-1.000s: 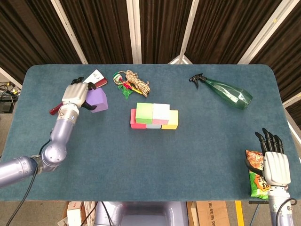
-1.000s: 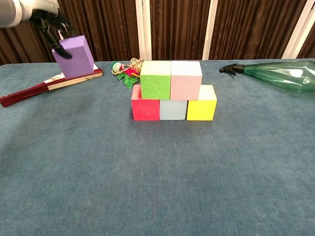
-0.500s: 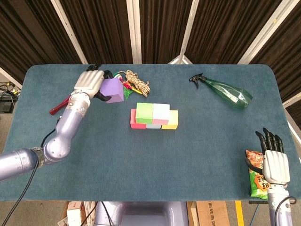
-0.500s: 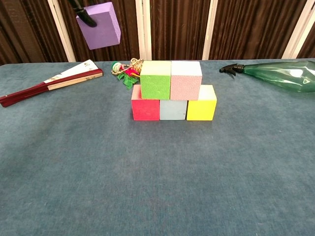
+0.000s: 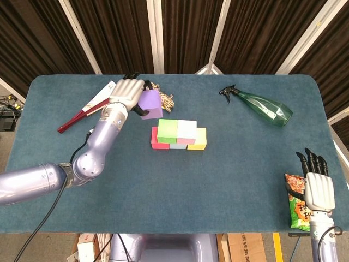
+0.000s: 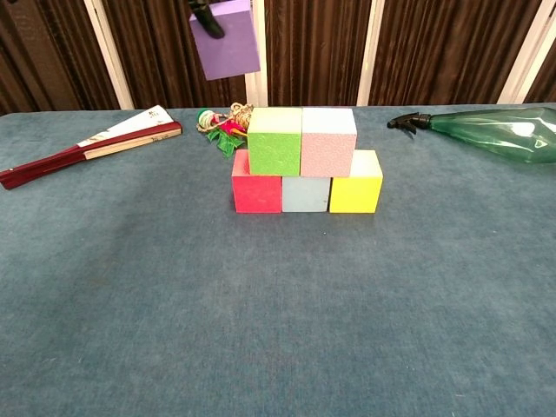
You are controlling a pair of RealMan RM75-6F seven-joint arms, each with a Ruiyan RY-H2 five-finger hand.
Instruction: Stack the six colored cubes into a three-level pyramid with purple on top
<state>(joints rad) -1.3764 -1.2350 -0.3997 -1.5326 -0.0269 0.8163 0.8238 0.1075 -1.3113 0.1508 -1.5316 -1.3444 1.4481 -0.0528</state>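
Note:
My left hand (image 5: 127,94) holds the purple cube (image 5: 150,103) in the air, up and to the left of the stack; in the chest view the purple cube (image 6: 227,40) hangs near the top edge with only fingertips (image 6: 202,12) showing. On the table a red cube (image 6: 257,186), a grey-blue cube (image 6: 306,194) and a yellow cube (image 6: 356,186) form the bottom row. A green cube (image 6: 274,141) and a pink cube (image 6: 328,142) sit on top of them. My right hand (image 5: 318,188) rests open at the table's near right edge, fingers straight.
A folded fan (image 5: 83,112) lies at the left. A bundle of rope with red and green bits (image 6: 223,121) sits just behind the stack. A green spray bottle (image 5: 262,107) lies at the back right. A snack packet (image 5: 297,207) lies beside my right hand.
My left hand has carried the purple cube up and rightward from beside the fan toward the stack. The right hand and the stacked cubes have not moved.

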